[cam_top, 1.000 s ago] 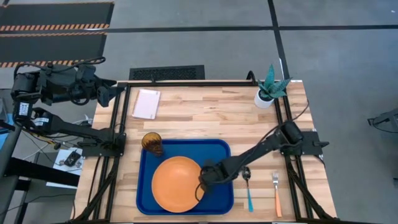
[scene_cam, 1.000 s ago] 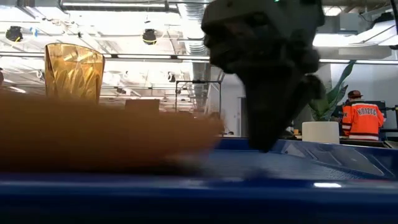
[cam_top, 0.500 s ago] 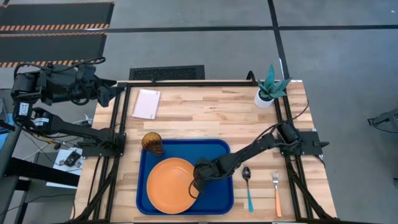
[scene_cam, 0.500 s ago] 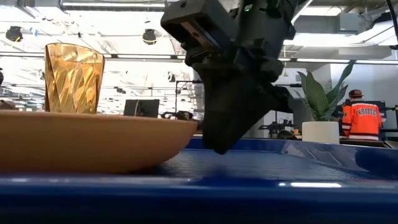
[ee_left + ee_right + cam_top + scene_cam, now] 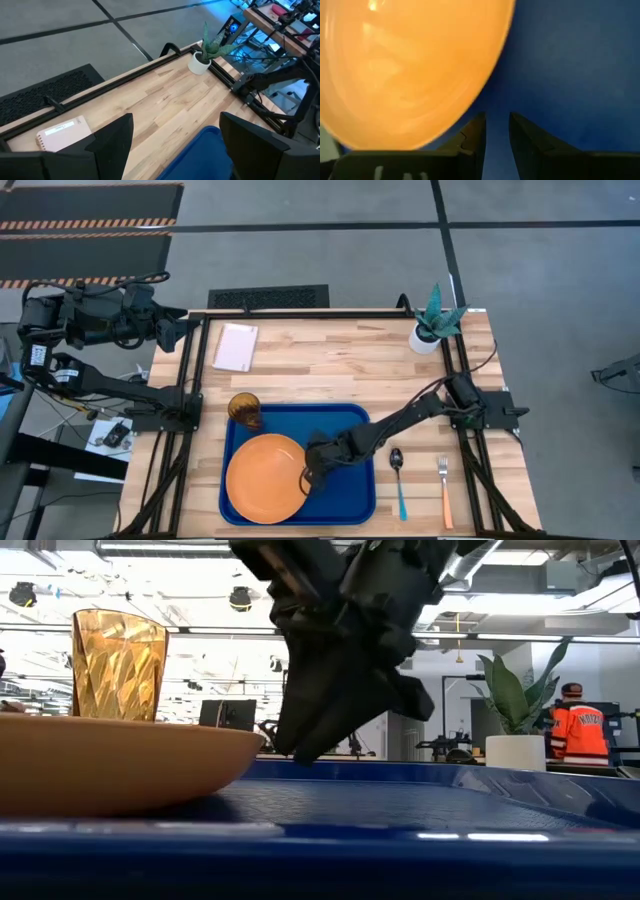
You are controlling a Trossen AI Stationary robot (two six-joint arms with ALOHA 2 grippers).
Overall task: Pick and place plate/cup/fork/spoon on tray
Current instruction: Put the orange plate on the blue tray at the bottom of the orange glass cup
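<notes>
The orange plate (image 5: 262, 492) lies flat in the left half of the blue tray (image 5: 350, 500); it also shows in the low view (image 5: 110, 765) and the right wrist view (image 5: 405, 65). My right gripper (image 5: 307, 475) (image 5: 497, 131) is low over the tray at the plate's right rim, its fingers a narrow gap apart with nothing between them. The amber cup (image 5: 244, 410) stands upright at the tray's far left corner. The blue-handled spoon (image 5: 399, 482) and orange-handled fork (image 5: 444, 490) lie on the table right of the tray. My left gripper (image 5: 175, 150) is part open, off the table's far left corner. My right gripper has the outer side of one finger (image 5: 474, 132) at the plate's right rim (image 5: 487, 92), coming from the table's right and slanting down. The plate is not between the fingers. It lies flat on the tray floor.
A white pot with a green plant (image 5: 432, 325) stands at the far right corner. A pale notepad (image 5: 235, 347) lies at the far left. A person in an orange vest (image 5: 583, 730) shows in the room behind. Bare wood lies between the notepad and the plant.
My right gripper has gone toward the table's left edge, low over the tray. The plate has slid ahead of it along the tray floor, from the tray's middle into its left half, staying flat.
</notes>
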